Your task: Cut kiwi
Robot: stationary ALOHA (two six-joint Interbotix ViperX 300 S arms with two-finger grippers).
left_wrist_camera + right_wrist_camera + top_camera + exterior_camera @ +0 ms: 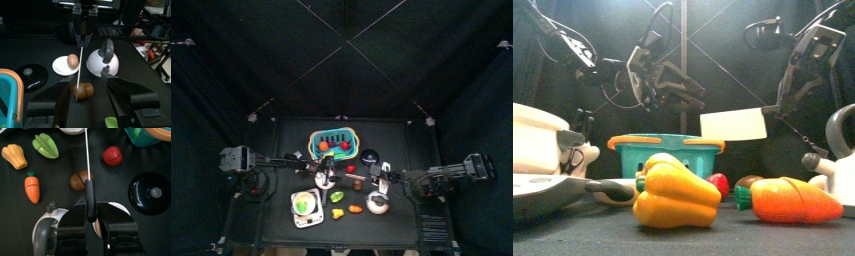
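Black curtained pen, black tabletop. Kiwi lay mid-table, clear of left end effector's wide-apart jaws. Right end effector clamped on knife, blade over kiwi, pointing toward left arm.

Bystanders on the black table
Teal basket, yellow pepper, carrot, kettle, egg on a white dish, black lid, tomato.

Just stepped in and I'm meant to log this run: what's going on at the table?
The right gripper holds a knife upright-edged, its blade lined up over the brown kiwi. The left gripper hangs open clear of the kiwi, not gripping it. No cut shows yet. Around it lie a toy carrot, a tomato, a kettle and a teal basket.
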